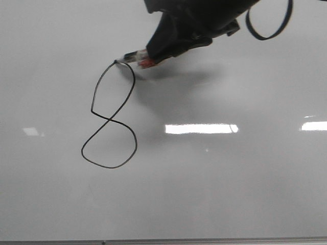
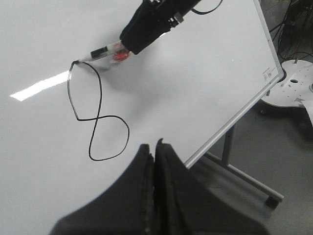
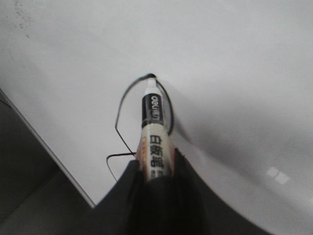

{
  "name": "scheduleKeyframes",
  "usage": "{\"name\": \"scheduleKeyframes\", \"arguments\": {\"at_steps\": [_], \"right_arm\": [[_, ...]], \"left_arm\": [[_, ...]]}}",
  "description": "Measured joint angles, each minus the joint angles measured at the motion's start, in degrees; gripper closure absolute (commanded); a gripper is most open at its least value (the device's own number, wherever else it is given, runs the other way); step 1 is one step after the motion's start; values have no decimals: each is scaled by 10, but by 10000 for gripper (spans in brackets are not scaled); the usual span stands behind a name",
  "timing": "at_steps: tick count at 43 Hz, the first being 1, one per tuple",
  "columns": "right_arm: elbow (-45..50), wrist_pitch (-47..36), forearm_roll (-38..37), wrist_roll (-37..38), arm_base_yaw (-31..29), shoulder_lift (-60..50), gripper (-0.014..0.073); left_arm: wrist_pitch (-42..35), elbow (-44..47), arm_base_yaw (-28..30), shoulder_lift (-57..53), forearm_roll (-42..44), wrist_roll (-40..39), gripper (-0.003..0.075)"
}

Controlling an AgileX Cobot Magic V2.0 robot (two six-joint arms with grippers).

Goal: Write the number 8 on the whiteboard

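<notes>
Your whiteboard (image 1: 230, 194) fills the whole front view, a glossy pale grey-white sheet with bright rectangular light patches across its middle and a thin edge strip along the bottom. From the left wrist camera you see its rounded corner (image 2: 279, 73) and a metal stand (image 2: 230, 166) under it, over a grey floor.

Your right gripper (image 1: 153, 53) reaches in from the top of the front view, dark and wrapped, clamped on a marker (image 1: 134, 57) whose barrel shows red near the grip. A thick black cable loop (image 1: 268, 25) hangs behind it. In the right wrist view the marker (image 3: 152, 132) runs out between the dark fingers, printed label up, with its tip on the board.

Your left gripper (image 2: 155, 161) sits low in its own camera, its two dark fingers pressed together with nothing between them, off the board's edge.

The number 8 (image 1: 110, 120) stands left of centre on the whiteboard: a thin black line, narrow upper loop, wider rounded lower loop, leaning slightly. The marker tip touches the very top of the upper loop, where the line closes.
</notes>
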Motion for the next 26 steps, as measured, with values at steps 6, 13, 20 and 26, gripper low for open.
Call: {"name": "scheduleKeyframes", "arguments": {"at_steps": [6, 13, 20, 26], "right_arm": [[-16, 11, -12, -1, 28, -2, 652], [-18, 80, -107, -39, 57, -76, 652], [-21, 162, -241, -65, 78, -126, 652], [-21, 203, -320, -71, 106, -142, 652]], "left_arm": [[0, 0, 0, 0, 0, 0, 741], [-14, 0, 0, 0, -19, 0, 739], [-1, -26, 0, 47, 16, 4, 577], [30, -90, 0, 173, 31, 82, 285]]}}
